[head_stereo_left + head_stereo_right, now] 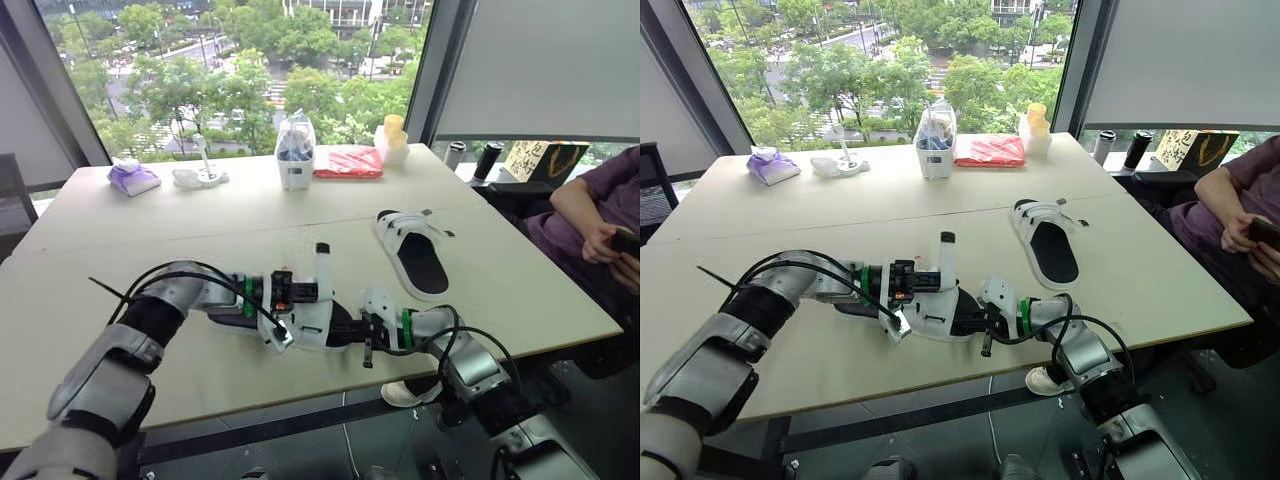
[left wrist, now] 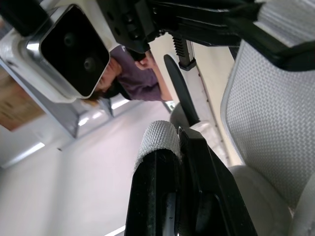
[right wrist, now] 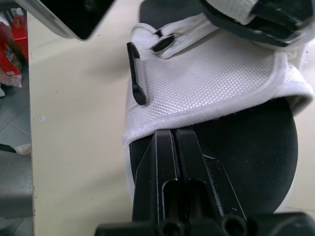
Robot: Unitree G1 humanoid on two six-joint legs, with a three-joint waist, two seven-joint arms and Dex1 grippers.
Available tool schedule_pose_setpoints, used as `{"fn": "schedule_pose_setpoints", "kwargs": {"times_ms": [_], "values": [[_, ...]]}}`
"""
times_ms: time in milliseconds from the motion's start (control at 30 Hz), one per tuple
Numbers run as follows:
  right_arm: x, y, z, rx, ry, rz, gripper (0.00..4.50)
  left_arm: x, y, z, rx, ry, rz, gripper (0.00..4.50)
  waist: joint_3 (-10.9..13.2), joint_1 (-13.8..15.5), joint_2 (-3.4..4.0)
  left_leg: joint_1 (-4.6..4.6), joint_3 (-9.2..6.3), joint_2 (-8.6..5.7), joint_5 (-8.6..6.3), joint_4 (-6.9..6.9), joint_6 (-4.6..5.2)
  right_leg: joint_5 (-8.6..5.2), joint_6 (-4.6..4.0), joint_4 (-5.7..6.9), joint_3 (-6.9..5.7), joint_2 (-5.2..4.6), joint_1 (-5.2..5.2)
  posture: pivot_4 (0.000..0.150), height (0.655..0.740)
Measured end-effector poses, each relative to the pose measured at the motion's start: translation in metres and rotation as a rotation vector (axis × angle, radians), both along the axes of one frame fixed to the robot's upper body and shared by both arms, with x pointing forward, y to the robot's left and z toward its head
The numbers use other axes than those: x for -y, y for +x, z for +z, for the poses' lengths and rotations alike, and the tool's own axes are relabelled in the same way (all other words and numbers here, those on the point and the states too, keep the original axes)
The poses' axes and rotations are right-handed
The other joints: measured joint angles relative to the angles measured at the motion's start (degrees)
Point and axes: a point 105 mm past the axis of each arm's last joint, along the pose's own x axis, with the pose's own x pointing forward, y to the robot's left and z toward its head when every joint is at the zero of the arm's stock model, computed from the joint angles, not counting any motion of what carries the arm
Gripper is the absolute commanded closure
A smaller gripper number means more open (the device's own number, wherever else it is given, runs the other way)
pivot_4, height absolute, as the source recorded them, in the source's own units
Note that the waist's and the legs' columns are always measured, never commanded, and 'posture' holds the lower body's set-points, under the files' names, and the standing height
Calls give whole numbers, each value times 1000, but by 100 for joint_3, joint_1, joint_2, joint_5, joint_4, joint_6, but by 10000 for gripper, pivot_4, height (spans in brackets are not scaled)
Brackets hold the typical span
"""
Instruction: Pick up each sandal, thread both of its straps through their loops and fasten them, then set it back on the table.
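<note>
One white sandal with a black sole (image 1: 320,328) lies near the table's front edge, held between both grippers. My left gripper (image 1: 314,292) is shut on one of its straps (image 1: 322,262), which stands upright; the left wrist view shows the strap's woven end (image 2: 157,142) pinched at the fingertips. My right gripper (image 1: 356,336) is shut on the sandal's rim, where the white mesh upper (image 3: 211,83) meets the black sole (image 3: 266,162). A black loop (image 3: 136,73) sits on that upper. The second sandal (image 1: 415,255) lies flat further back on the right, untouched.
A seated person (image 1: 590,215) holds a phone at the table's right side. Along the far edge stand a white container (image 1: 294,150), a red packet (image 1: 348,162), a yellow-topped bottle (image 1: 392,140) and a purple bag (image 1: 132,178). The table's front edge (image 1: 300,400) is close.
</note>
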Motion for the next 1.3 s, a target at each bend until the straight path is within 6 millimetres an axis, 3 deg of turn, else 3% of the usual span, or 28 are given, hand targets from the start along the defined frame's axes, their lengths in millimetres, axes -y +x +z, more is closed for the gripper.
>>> {"fn": "schedule_pose_setpoints", "kwargs": {"times_ms": [200,500,600,733,833,933,1033,1100,1200,1300], "values": [[-1,-1,1,7,2,18,45000,-6,-4,1,-5,-44,-39,44058,0,19,0,0,4,2,0,-17,1,15,11,5,0,2,-14,1500,7400],[0,2,0,7,1,20,45000,-21,-19,31,10,-196,-111,381,0,29,0,1,10,3,0,-13,0,5,-4,5,3,0,-13,1500,7400],[-1,3,0,6,3,22,45000,-26,-34,26,-34,-193,-159,381,0,25,0,3,13,4,0,-13,0,6,-6,5,6,1,-14,1500,7400],[-1,4,0,6,5,22,45000,-38,-53,1,-188,-123,-184,381,-1,30,1,5,17,6,0,-15,0,6,-8,5,6,2,-14,1500,7400],[-1,5,0,4,5,19,45000,-44,-52,1,-318,-172,-132,381,-2,39,-1,6,20,7,0,-8,0,8,-15,4,6,1,-12,1500,7400],[0,6,-1,3,5,14,45000,-48,-28,23,-396,-332,2,381,-1,45,-4,3,22,10,0,-2,0,7,-17,0,5,0,-14,1500,7400],[1,6,-1,6,4,11,45000,-49,12,69,-433,-578,165,381,-1,44,-6,0,26,9,0,6,0,6,-18,-12,5,-2,-10,1500,7400],[0,6,-1,10,7,14,45000,-52,40,92,-560,-733,301,381,-3,32,-5,0,33,8,0,8,-1,7,-18,-17,5,-6,-8,1500,7400],[-2,5,0,13,10,25,45000,-54,70,86,-934,-820,472,381,-3,-3,-6,-3,37,7,0,5,-1,10,-20,-12,6,-3,-12,1500,7400],[-4,5,0,14,13,32,45000,-56,81,65,-1476,-780,570,381,-1,-25,-8,-3,25,7,0,-7,1,10,-16,-5,5,7,-16,1500,7400]]}}
